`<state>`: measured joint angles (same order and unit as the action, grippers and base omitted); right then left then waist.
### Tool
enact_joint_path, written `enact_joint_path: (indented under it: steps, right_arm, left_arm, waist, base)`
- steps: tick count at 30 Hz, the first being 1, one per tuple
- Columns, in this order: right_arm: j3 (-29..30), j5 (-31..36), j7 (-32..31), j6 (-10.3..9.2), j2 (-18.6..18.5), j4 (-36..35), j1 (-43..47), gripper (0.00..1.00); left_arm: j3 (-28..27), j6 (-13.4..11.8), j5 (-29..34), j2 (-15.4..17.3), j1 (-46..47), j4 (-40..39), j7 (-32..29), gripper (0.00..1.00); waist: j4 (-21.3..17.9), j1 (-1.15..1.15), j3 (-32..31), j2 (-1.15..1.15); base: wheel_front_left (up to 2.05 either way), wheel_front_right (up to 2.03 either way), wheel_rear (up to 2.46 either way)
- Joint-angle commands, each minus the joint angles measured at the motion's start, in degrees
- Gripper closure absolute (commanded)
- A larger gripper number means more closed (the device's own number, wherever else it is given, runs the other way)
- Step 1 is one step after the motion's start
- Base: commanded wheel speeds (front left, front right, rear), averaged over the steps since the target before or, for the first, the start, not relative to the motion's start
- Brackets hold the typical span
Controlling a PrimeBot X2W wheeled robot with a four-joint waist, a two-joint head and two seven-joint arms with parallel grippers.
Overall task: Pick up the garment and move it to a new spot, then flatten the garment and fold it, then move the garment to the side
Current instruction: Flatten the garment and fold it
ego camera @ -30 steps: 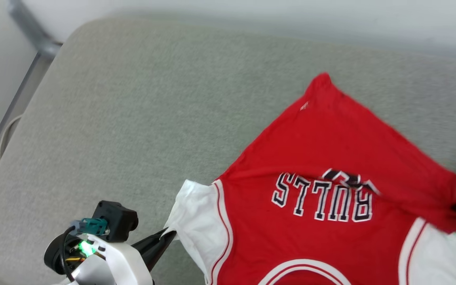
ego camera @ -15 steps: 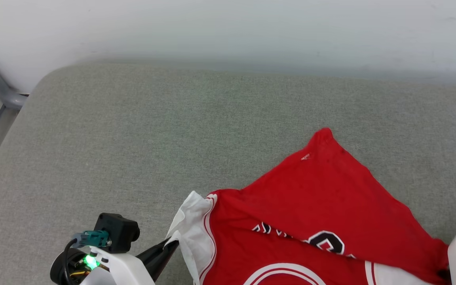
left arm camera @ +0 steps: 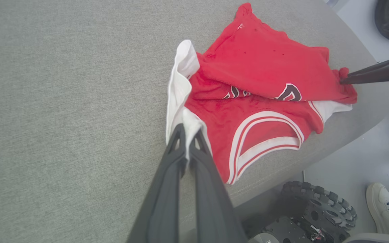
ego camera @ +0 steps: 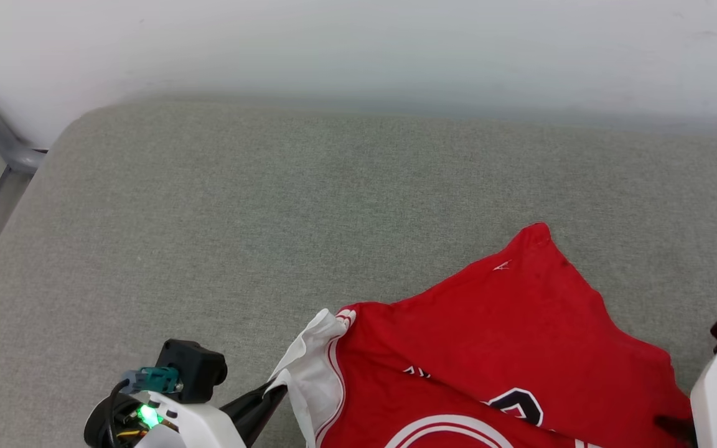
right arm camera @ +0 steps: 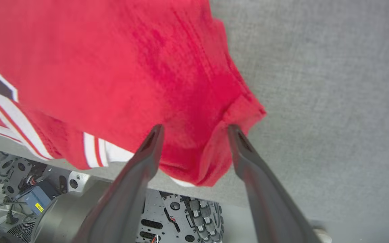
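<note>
Grey fabric table (ego camera: pixel 209 218), white wall (ego camera: pixel 358 43) behind; left end effector (left arm camera: pixel 187 135) clamping jersey (ego camera: pixel 520 323) sleeve, right end effector (right arm camera: pixel 194 127) gaping at hem; left wrist view catching a shoe (left arm camera: pixel 378 202)

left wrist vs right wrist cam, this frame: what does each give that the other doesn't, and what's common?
Left wrist view adds: the left gripper shut on the white sleeve of the garment, the striped collar trim, and a person's white shoe on the floor.
Right wrist view adds: the right gripper open, fingers either side of the red hem corner, and a blue box on the robot's base.
Shared: the garment folded over on the grey cushion, and a knobbly wheel below the cushion's edge.
</note>
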<state>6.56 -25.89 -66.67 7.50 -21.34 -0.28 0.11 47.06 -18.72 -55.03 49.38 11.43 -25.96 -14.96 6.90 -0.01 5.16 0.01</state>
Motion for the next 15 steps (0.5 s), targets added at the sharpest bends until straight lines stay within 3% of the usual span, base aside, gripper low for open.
enact_joint_path:
  steps: [1,6,9,15]
  right_arm:
    - [-0.35,-0.99,-0.79,-0.03,-0.27,-1.79,-1.9,0.0]
    - [-1.32,-2.8,-4.2,-0.03,-1.71,-7.86,-7.56,0.0]
    - [-2.01,-2.4,-6.36,-0.04,-0.69,-9.72,-12.56,0.0]
    - [-4.01,0.89,-9.54,-0.04,0.85,-7.11,-21.51,0.0]
  left_arm:
    - [-0.09,-0.29,0.51,0.0,0.41,-0.3,-0.17,1.0]
    - [-0.06,-0.16,1.2,-0.1,1.36,-1.13,-0.24,1.0]
    - [0.09,0.35,1.87,-0.4,2.25,-1.75,-0.31,1.0]
    - [0.34,1.09,2.7,-1.05,3.97,-2.25,-0.58,1.0]
  waist:
    - [0.53,0.01,0.6,-0.01]
    - [2.53,0.01,3.04,-0.01]
    - [4.24,0.01,5.08,-0.01]
    - [8.08,0.01,9.24,-0.01]
  base:
    - [0.0,0.0,0.0]
    - [0.0,0.0,0.0]
    - [0.0,0.0,0.0]
    - [0.0,0.0,0.0]
